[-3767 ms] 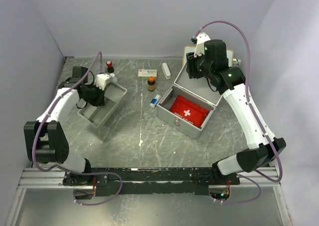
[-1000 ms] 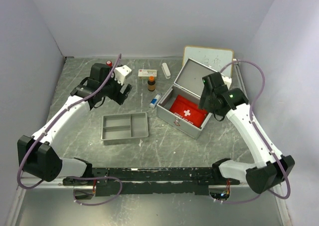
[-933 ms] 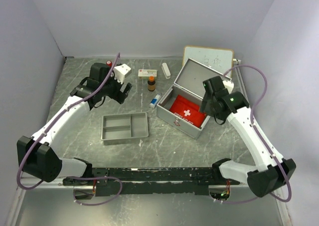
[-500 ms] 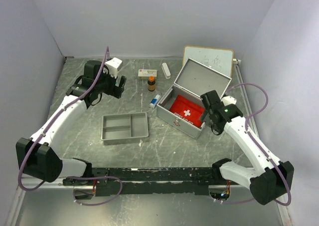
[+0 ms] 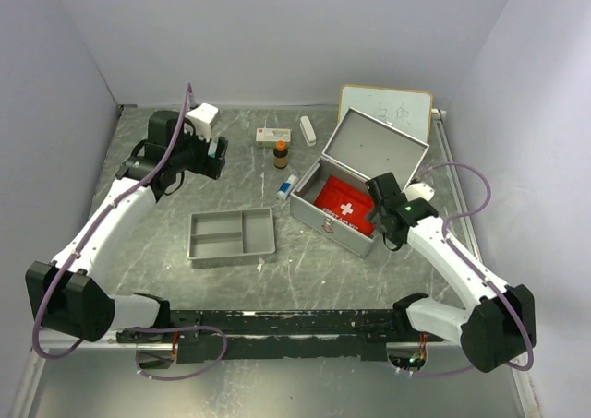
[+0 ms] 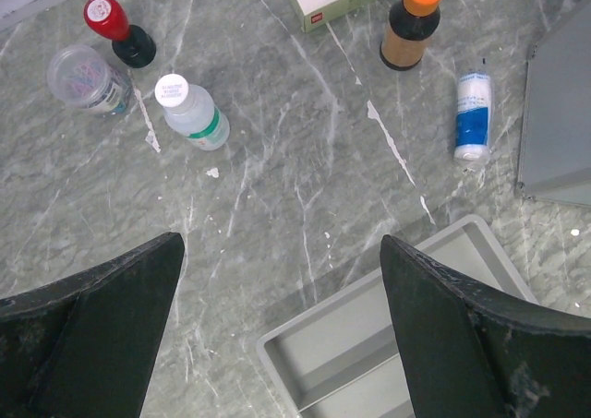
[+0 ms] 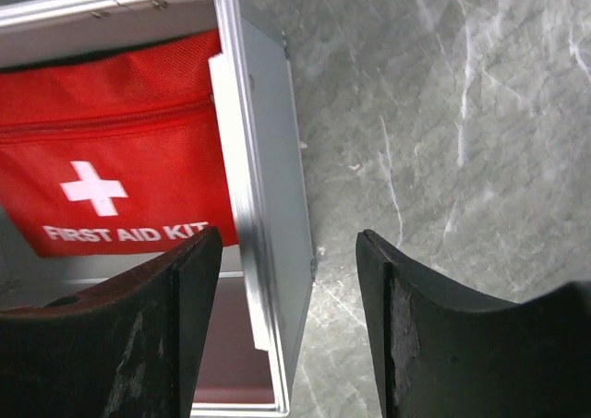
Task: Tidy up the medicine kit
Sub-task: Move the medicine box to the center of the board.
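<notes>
The medicine kit (image 5: 343, 222), a silver case, stands open right of centre with its lid (image 5: 379, 149) raised. A red first aid pouch (image 7: 111, 173) lies inside. My right gripper (image 7: 286, 243) is open and straddles the kit's side wall (image 7: 268, 252): one finger hangs inside over the pouch, the other outside over the table, neither touching. In the top view it is the right gripper (image 5: 384, 219) at the kit's near right edge. My left gripper (image 6: 282, 247) is open and empty, high over the table at the back left, also seen as the left gripper (image 5: 212, 157).
A grey divided tray (image 5: 231, 235) lies left of the kit. Loose on the back of the table: a red-capped bottle (image 6: 118, 30), a clear jar (image 6: 88, 78), a white-capped bottle (image 6: 192, 113), a box (image 5: 271, 136), an orange-capped bottle (image 5: 281, 154), a blue-white tube (image 5: 288, 187). A whiteboard (image 5: 386, 104) leans behind the kit.
The tray, earlier at the left under my left gripper, now lies mid-table. My left arm swung back and slightly right. My right gripper came forward and down from the lid to the kit's near right wall.
</notes>
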Robot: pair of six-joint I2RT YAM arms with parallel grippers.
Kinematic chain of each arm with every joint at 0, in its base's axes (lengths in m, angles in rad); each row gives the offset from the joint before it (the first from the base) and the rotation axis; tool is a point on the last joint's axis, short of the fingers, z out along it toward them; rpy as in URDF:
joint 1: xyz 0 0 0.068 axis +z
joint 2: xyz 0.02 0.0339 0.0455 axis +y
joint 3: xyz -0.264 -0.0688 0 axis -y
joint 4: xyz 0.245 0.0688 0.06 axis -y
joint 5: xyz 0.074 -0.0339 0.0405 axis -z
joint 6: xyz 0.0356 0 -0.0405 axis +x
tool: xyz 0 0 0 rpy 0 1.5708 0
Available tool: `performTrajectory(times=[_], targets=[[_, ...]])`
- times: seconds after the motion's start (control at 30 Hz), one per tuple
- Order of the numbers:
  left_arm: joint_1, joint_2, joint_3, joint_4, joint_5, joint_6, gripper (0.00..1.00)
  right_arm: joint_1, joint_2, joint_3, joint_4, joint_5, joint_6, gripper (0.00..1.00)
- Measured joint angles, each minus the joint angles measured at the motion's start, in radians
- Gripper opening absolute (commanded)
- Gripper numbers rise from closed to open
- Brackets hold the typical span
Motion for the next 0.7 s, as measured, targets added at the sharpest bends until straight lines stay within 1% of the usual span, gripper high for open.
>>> performTrajectory(times=[0.07,0.1,0.2,0.27,0.3,0.37,0.43,0.7], targets=[[0.004,0.0,0.0,0.0,0.004,0.0,0.99,0.0,0.019,-0.021,0.014,-0.01,-0.004,0.52],[0.006,0.0,0.0,0.0,0.006,0.0,0.99,0.0,0.026,-0.026,0.019,-0.015,-0.007,0.46],[0.014,0.0,0.0,0.0,0.016,0.0,0.99,0.0,0.035,-0.029,0.026,-0.019,-0.016,0.25],[0.02,0.0,0.0,0.0,0.023,0.0,0.99,0.001,0.03,-0.029,0.038,-0.019,-0.019,0.16],[0.024,0.0,0.0,0.0,0.026,0.001,0.99,0.001,0.027,-0.029,0.04,-0.019,-0.02,0.13],[0.032,0.0,0.0,0.0,0.035,0.001,0.99,0.001,0.018,-0.029,0.032,-0.01,-0.041,0.1],[0.037,0.0,0.0,0.0,0.041,0.001,0.99,0.002,0.014,-0.029,0.025,-0.006,-0.065,0.09],[0.052,0.0,0.0,0.0,0.065,0.001,0.99,-0.002,0.014,-0.018,0.012,0.031,-0.178,0.11]])
